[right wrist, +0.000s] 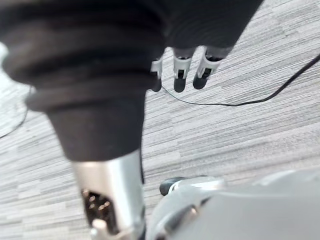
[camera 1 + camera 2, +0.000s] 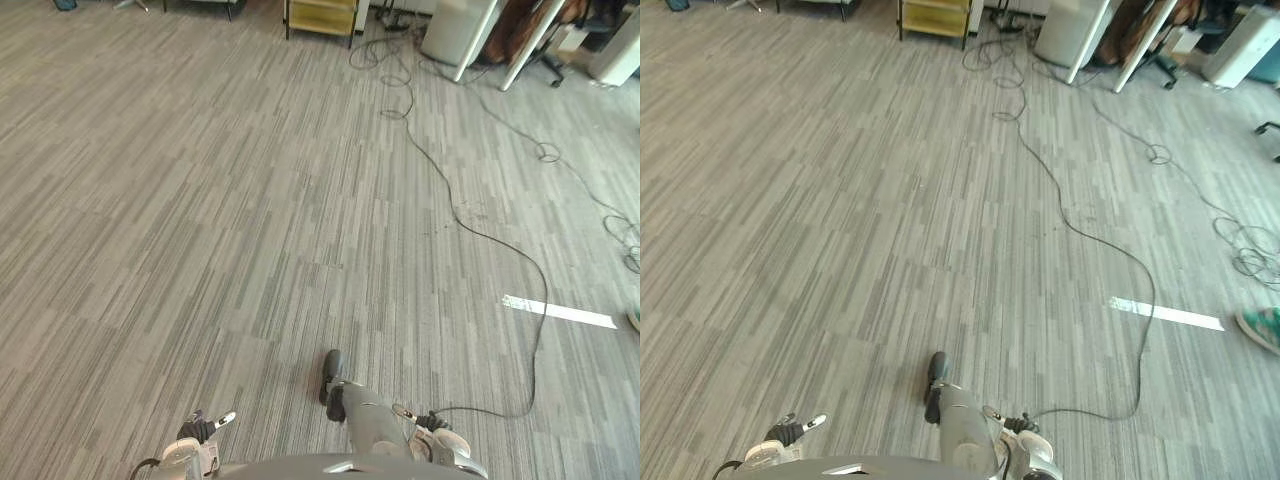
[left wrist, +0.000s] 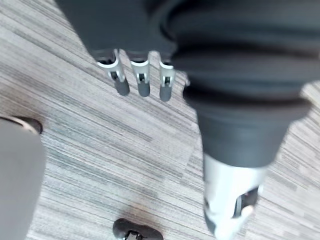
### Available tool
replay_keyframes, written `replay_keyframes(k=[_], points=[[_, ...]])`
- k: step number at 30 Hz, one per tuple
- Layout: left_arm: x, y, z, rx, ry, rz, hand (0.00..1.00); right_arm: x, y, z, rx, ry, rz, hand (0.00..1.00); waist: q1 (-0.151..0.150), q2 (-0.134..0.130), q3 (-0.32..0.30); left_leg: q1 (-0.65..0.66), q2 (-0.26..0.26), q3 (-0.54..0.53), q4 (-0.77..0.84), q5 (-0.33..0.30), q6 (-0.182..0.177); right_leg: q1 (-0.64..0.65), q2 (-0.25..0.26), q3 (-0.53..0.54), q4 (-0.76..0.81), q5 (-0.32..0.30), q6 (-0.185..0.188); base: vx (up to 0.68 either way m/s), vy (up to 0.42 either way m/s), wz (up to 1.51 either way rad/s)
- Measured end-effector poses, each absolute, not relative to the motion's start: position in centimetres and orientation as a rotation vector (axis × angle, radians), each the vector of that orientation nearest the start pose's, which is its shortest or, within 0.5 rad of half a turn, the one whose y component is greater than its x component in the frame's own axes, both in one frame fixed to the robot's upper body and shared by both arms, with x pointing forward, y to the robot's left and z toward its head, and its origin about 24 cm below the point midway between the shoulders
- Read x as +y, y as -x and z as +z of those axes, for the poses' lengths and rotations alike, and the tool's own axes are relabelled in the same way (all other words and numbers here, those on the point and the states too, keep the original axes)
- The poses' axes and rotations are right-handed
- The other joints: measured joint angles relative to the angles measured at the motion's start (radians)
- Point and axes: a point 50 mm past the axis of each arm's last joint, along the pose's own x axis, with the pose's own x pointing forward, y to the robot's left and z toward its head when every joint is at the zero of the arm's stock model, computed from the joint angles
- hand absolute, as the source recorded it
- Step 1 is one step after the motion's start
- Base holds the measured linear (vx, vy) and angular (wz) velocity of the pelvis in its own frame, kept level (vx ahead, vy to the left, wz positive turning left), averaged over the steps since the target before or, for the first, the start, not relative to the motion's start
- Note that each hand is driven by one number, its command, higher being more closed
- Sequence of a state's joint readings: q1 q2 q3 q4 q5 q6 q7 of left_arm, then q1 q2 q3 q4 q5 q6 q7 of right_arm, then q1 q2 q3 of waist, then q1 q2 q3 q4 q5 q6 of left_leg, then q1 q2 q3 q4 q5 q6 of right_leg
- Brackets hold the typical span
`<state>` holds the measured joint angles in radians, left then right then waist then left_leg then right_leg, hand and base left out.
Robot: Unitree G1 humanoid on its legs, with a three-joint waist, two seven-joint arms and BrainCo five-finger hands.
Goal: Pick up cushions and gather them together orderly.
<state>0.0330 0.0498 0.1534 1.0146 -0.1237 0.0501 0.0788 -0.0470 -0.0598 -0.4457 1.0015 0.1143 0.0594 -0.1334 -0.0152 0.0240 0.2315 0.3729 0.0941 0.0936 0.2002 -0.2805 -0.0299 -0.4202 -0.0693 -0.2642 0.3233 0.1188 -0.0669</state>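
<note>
As neither robot hand carries a cushion, I judge that the task is at its very beginning: nothing is picked up, nothing is gathered, and where the cushions lie I cannot tell. The left robot hand (image 3: 142, 80) hangs over the carpet floor (image 2: 250, 200) with straight, released fingers. The right robot hand (image 1: 180, 75) hangs the same way, also empty. So there are two hands, both free. Farther out on the floor I count one white tape strip (image 2: 560, 312) and, near it, one teal shoe (image 2: 1260, 328) of a person.
</note>
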Motion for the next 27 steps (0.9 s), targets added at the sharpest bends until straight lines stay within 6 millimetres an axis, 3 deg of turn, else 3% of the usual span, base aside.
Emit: replay_keyframes(k=[1,2,4,5,6,7,9,11,13,15,16,17,18,19,21,22,23,24,25,26,27], points=[[18.6,-11.7,-15.7,1.079,0.125,0.301,0.0,-23.2,-13.6,-14.4,0.986,-0.242,-0.601,0.0,0.0,0.012,0.013,0.002,-0.005,-0.024,-0.008,0.002,-0.003,0.007,-0.003,0.0,0.043,-0.041,-0.001,0.54,-0.302,0.08],[18.3,-11.6,-15.8,1.081,0.133,0.297,0.0,-23.5,-13.3,-14.4,0.986,-0.248,-0.619,0.0,-0.001,0.034,0.013,-0.015,0.009,-0.039,0.018,0.06,-0.009,0.042,0.009,-0.019,0.067,-0.087,-0.001,0.44,-0.222,-0.03],[18.3,-11.2,-15.9,1.089,0.133,0.301,0.0,-23.8,-12.9,-14.4,0.993,-0.239,-0.625,0.0,0.004,0.042,0.01,-0.026,0.03,-0.044,0.126,0.122,-0.034,0.095,0.026,-0.025,0.074,-0.139,0.001,0.4,-0.165,0.09],[18.1,-11.0,-15.9,1.091,0.141,0.302,0.0,-23.8,-12.3,-14.5,1.002,-0.232,-0.626,0.0,0.0,0.051,0.005,-0.106,0.045,-0.07,0.313,0.214,-0.061,0.151,0.041,-0.034,0.045,-0.17,0.01,0.46,-0.149,0.19],[18.0,-11.2,-15.8,1.077,0.156,0.313,0.0,-23.9,-12.0,-14.6,1.004,-0.225,-0.629,0.0,0.003,0.057,0.004,-0.208,0.072,-0.067,0.52,0.414,-0.114,0.228,0.06,-0.043,-0.023,-0.188,0.004,0.54,-0.121,0.11],[18.0,-11.2,-15.8,1.075,0.156,0.312,0.0,-23.9,-11.9,-14.6,1.008,-0.214,-0.624,0.0,0.009,0.066,0.004,-0.261,0.098,-0.051,0.631,0.427,-0.124,0.269,0.074,-0.035,-0.061,-0.189,0.0,0.52,-0.086,-0.1],[18.3,-11.8,-15.5,1.045,0.158,0.32,0.0,-23.5,-11.9,-14.6,1.011,-0.212,-0.615,0.0,0.02,0.071,0.011,-0.402,0.156,0.05,0.865,0.246,-0.053,0.387,0.094,-0.007,-0.137,-0.211,0.002,0.47,-0.053,-0.21],[18.3,-12.2,-15.2,1.022,0.157,0.317,0.0,-23.1,-12.0,-14.7,1.016,-0.217,-0.604,0.0,0.036,0.055,0.019,-0.479,0.156,0.11,0.876,0.15,-0.025,0.468,0.085,0.02,-0.184,-0.224,0.016,0.33,-0.01,-0.31],[18.4,-12.8,-14.9,0.989,0.174,0.324,0.0,-22.8,-11.7,-15.1,1.046,-0.225,-0.599,0.0,0.067,0.055,0.018,-0.571,0.147,0.191,0.738,0.059,-0.025,0.526,0.054,0.066,-0.207,-0.242,0.046,0.44,0.092,-0.78],[18.5,-13.0,-14.7,0.974,0.179,0.328,0.0,-22.8,-12.6,-14.8,1.022,-0.228,-0.593,0.0,0.075,0.055,0.017,-0.629,0.116,0.228,0.459,0.054,-0.025,0.556,0.012,0.105,-0.21,-0.272,0.091,0.43,0.171,-0.68],[18.4,-13.0,-14.7,0.972,0.179,0.329,0.0,-22.7,-12.3,-14.8,1.026,-0.229,-0.596,0.0,0.075,0.055,0.017,-0.638,0.087,0.229,0.236,0.102,-0.035,0.583,-0.015,0.121,-0.216,-0.299,0.121,0.52,0.249,-0.41],[18.4,-13.0,-14.7,0.971,0.182,0.33,0.0,-22.7,-11.9,-15.0,1.035,-0.228,-0.598,0.0,0.083,0.048,0.014,-0.63,0.06,0.229,0.102,0.256,-0.034,0.62,-0.045,0.143,-0.236,-0.324,0.143,0.56,0.27,-0.45],[18.5,-13.0,-14.7,0.971,0.179,0.331,0.0,-22.6,-11.6,-15.1,1.044,-0.226,-0.598,0.0,0.096,0.039,0.003,-0.619,0.042,0.244,0.095,0.285,0.001,0.633,-0.057,0.151,-0.252,-0.337,0.141,0.86,0.305,-0.27],[18.6,-13.1,-14.7,0.965,0.177,0.332,0.0,-22.1,-11.5,-15.2,1.055,-0.23,-0.583,0.0,0.098,0.027,-0.023,-0.663,0.031,0.255,0.192,0.199,0.041,0.644,-0.055,0.179,-0.285,-0.282,0.107,0.64,0.188,-0.14],[19.2,-13.2,-14.6,0.958,0.186,0.36,0.0,-21.8,-11.9,-15.2,1.048,-0.233,-0.575,0.0,0.11,0.026,-0.022,-0.675,0.057,0.267,0.288,0.153,0.074,0.681,-0.051,0.176,-0.322,-0.206,0.11,0.61,0.193,-0.09],[20.0,-13.2,-14.5,0.949,0.193,0.394,0.0,-21.1,-12.3,-15.2,1.045,-0.247,-0.561,0.0,0.121,0.013,-0.01,-0.708,0.087,0.27,0.458,0.146,0.078,0.734,-0.066,0.196,-0.33,-0.143,0.126,0.63,0.276,-0.06],[20.7,-12.3,-14.7,0.975,0.178,0.416,0.0,-20.7,-11.3,-15.6,1.072,-0.253,-0.563,0.0,0.124,-0.021,-0.059,-0.697,0.036,0.231,0.326,0.119,0.081,0.743,-0.096,0.211,-0.291,-0.151,0.163,0.46,0.232,-0.06],[20.5,-11.3,-15.1,1.004,0.174,0.411,0.0,-21.0,-10.8,-15.6,1.08,-0.235,-0.558,0.0,0.122,-0.001,-0.083,-0.687,0.04,0.213,0.261,0.145,0.088,0.721,-0.08,0.209,-0.23,-0.163,0.192,0.4,0.207,0.15],[21.2,-10.1,-15.4,1.05,0.148,0.415,0.0,-20.6,-10.5,-15.8,1.092,-0.231,-0.542,0.0,0.103,-0.042,-0.103,-0.656,-0.015,0.218,0.275,0.084,0.096,0.655,-0.141,0.223,-0.02,-0.21,0.251,0.44,0.175,0.27],[21.5,-9.8,-15.6,1.079,0.117,0.404,0.0,-20.7,-10.3,-15.9,1.111,-0.229,-0.541,0.0,0.094,-0.056,-0.11,-0.617,-0.049,0.223,0.253,0.062,0.099,0.544,-0.166,0.291,0.227,-0.163,0.318,0.53,0.188,0.34],[21.6,-9.5,-15.7,1.096,0.102,0.392,0.0,-20.7,-10.2,-16.0,1.118,-0.228,-0.54,0.0,0.093,-0.058,-0.102,-0.589,-0.06,0.225,0.242,0.049,0.1,0.489,-0.166,0.325,0.35,-0.116,0.357,0.36,0.106,0.15]])
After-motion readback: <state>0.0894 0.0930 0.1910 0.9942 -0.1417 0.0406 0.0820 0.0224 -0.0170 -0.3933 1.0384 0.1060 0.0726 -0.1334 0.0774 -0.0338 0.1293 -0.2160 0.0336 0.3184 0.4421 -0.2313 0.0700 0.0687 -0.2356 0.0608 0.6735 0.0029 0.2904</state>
